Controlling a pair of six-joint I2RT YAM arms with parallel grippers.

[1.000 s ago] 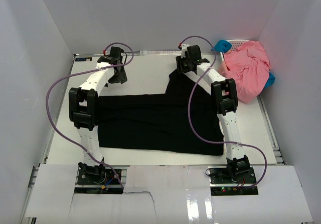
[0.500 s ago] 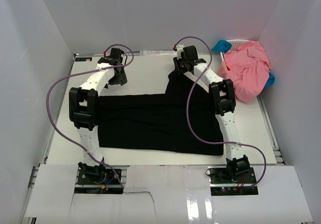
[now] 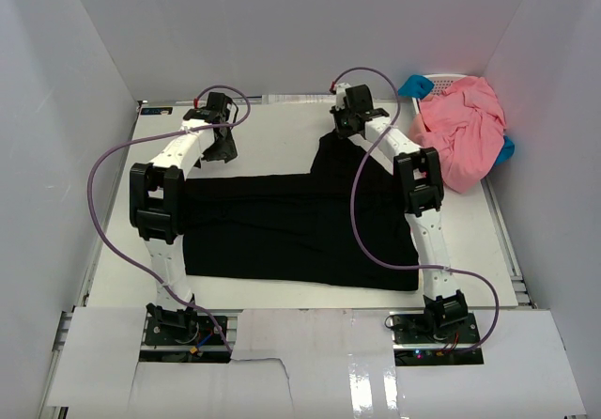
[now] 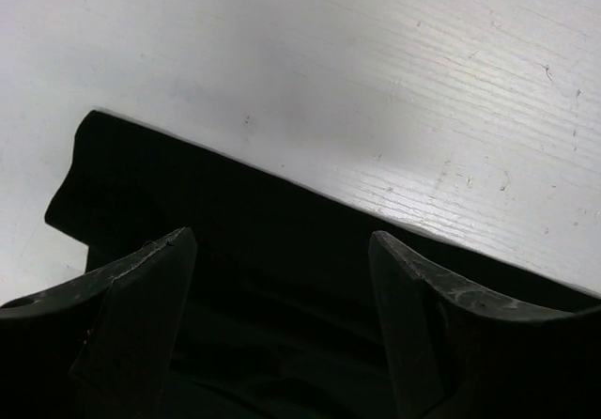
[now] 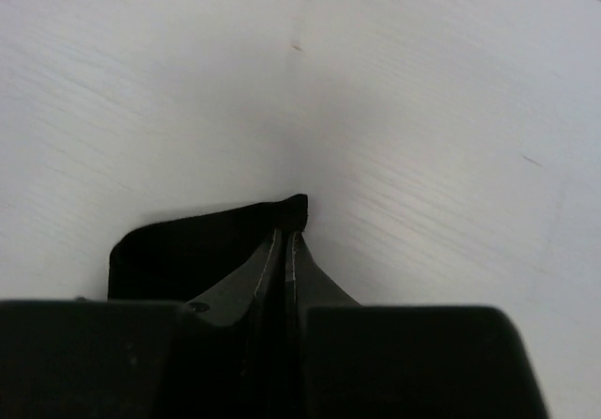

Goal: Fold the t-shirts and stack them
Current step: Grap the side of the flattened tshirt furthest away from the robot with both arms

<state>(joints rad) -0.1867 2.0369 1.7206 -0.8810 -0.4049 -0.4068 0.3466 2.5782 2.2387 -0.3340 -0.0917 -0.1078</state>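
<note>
The black t-shirt (image 3: pixel 300 226) lies spread on the white table, a narrower part reaching toward the back. My right gripper (image 3: pixel 342 130) is at that far corner; in the right wrist view the jaws (image 5: pixel 287 235) are pressed together with the black t-shirt's edge (image 5: pixel 188 245) pinched between them. My left gripper (image 3: pixel 223 148) hovers at the shirt's far left corner. Its fingers (image 4: pixel 150 287) stand wide apart over the black cloth (image 4: pixel 272 203), holding nothing. Salmon-pink t-shirts (image 3: pixel 465 135) lie bunched at the back right.
The pink pile sits in a white lattice basket (image 3: pixel 449 79) at the table's back right corner, with blue pieces (image 3: pixel 413 85) beside it. White walls close in the table on three sides. Purple cables loop off both arms.
The right gripper's jaws have closed onto the far corner of the black t-shirt. The left arm has stayed in place with its jaws wide.
</note>
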